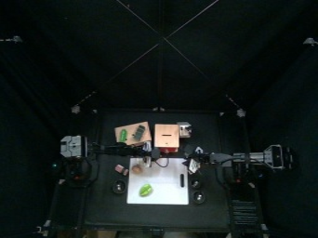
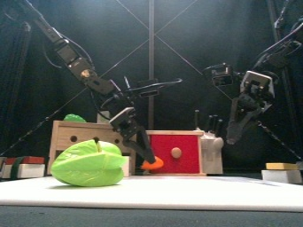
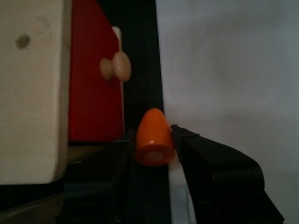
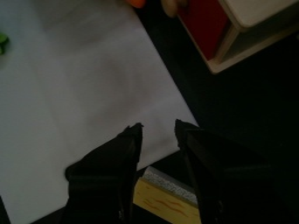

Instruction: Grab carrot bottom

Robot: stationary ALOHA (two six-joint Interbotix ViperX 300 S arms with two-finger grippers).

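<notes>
1. Nearest the front camera sits the crumpled bright-green leafy piece (image 2: 90,163), on the white mat (image 2: 178,191) near the worktop's front edge, towards its left corner.
2. The left gripper (image 3: 155,156) is clamped on the orange tapered plastic carrot bottom (image 3: 153,140); the left wrist view shows the carrot's blunt end wedged between the two black jaws, its point aimed away from them.
3. In the front view the carrot bottom (image 2: 151,162) hangs low in that gripper (image 2: 140,152), just above the mat and close in front of the red wooden drawer front with a pale round knob (image 2: 175,152).
4. That drawer belongs to the pale wooden box (image 2: 83,135) standing towards the worktop's back edge; beside it stands the grey knife block (image 2: 213,149).
5. The right gripper (image 4: 158,138) hovers above the mat's right edge with its jaws a little apart and nothing between them; in the front view it hangs (image 2: 250,96) high towards the worktop's right side.
6. Judgement: the grab itself looks done. The next move calls for a firm hold and a lift clear of the drawer knob, since the smooth tapered body could slip.
</notes>
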